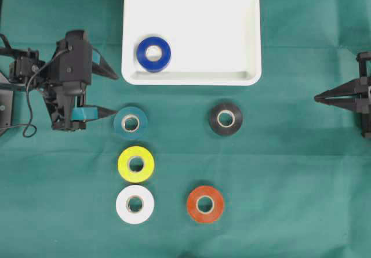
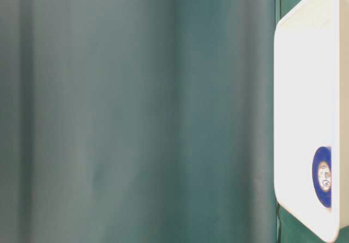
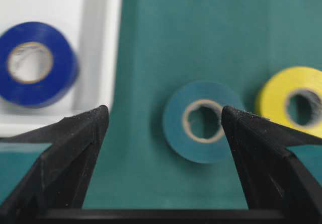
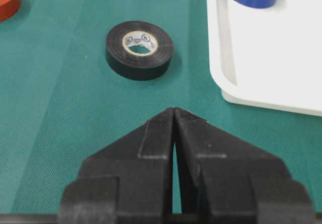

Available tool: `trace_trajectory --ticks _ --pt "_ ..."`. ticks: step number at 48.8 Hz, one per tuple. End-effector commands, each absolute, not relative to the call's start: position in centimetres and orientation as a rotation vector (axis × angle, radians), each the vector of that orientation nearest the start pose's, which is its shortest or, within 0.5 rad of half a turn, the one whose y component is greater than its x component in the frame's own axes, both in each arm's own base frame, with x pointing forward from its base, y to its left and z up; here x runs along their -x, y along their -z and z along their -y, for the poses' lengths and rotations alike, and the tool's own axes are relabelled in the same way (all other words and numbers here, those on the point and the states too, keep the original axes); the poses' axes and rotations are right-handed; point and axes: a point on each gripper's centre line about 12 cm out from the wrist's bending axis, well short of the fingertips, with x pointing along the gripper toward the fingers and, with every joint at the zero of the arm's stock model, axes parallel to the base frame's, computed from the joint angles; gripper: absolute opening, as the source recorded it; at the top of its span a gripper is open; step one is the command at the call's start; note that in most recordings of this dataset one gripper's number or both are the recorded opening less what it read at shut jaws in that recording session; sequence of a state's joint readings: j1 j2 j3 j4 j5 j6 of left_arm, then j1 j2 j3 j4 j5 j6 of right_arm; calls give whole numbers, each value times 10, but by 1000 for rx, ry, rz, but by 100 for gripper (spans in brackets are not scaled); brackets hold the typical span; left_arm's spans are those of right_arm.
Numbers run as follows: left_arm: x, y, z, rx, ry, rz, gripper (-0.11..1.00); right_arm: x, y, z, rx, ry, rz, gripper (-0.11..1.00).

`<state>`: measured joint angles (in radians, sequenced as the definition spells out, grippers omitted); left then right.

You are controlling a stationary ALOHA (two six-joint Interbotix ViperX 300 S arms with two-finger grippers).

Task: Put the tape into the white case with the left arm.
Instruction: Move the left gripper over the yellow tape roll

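Overhead and both wrist views share the white case [image 1: 191, 14].

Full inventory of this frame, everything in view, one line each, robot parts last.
white case: 1, white, top centre of the cloth
blue tape: 1, blue, inside the case, near-left corner
teal tape: 1, teal, on the cloth below the case's left end, just ahead of the left fingertips
black tape: 1, black, on the cloth below the case's right part
yellow tape: 1, yellow, below the teal roll
white tape: 1, white, below the yellow roll
orange tape: 1, orange-red, right of the white roll
green cloth: 1, dark green, covers the table
left gripper: 1, black with teal bands, left side, open, empty
right gripper: 1, black, right edge, shut, empty
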<state>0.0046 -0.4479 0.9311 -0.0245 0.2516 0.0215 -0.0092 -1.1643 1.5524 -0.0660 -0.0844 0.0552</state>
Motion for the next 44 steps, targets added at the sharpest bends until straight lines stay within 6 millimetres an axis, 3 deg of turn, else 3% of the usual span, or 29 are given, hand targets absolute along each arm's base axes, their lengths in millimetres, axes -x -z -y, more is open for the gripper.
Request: trace_trajectory --ticks 1,27,44 --pt "-278 -210 8 -4 29 -712 94 -141 -156 1 6 3 -290 -9" --pt "-271 -205 51 -62 180 -727 93 -141 -156 1 6 3 -290 -9" --pt "-265 -201 66 -86 236 -738 93 -141 -156 1 6 3 -290 -9"
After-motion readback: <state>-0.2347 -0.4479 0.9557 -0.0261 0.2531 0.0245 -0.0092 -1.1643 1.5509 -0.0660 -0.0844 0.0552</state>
